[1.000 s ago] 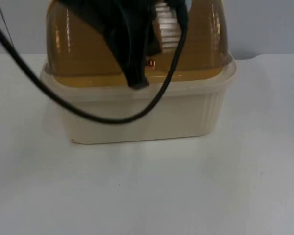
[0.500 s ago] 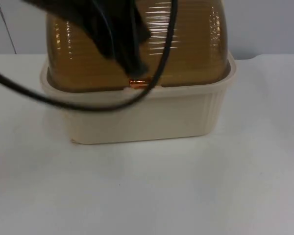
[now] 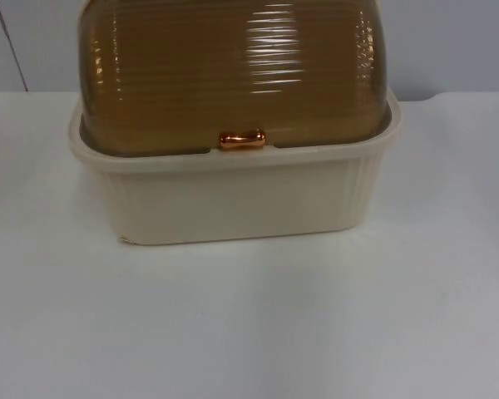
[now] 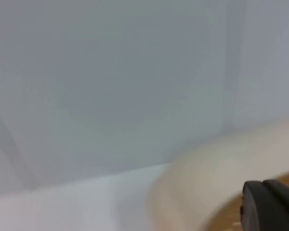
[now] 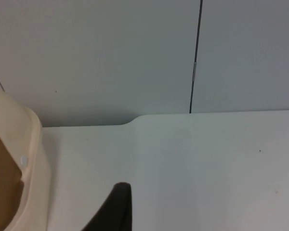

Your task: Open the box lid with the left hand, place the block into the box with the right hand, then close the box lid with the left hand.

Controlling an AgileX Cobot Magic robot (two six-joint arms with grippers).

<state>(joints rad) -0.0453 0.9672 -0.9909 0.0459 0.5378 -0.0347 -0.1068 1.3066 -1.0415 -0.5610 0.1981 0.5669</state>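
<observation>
A cream box (image 3: 233, 199) stands in the middle of the table in the top view. Its ribbed amber dome lid (image 3: 233, 75) is down on the rim, with the copper handle (image 3: 241, 140) at the front edge. In the left wrist view my left gripper (image 4: 272, 207) hovers beside the blurred cream rim of the box (image 4: 216, 173), apart from the lid. The right wrist view has my right gripper (image 5: 116, 207) above bare table to the side of the box's cream wall (image 5: 31, 159), where the right arm waits.
White table top (image 3: 249, 324) stretches in front of the box and on both sides of it. The grey partition wall (image 3: 449, 41) rises right behind the box. A dark seam in the wall (image 5: 195, 57) shows in the right wrist view.
The left arm, which reached over the raised lid, brought the lid down onto the rim. It then pulled away upward out of the top view. The box itself stayed put.
</observation>
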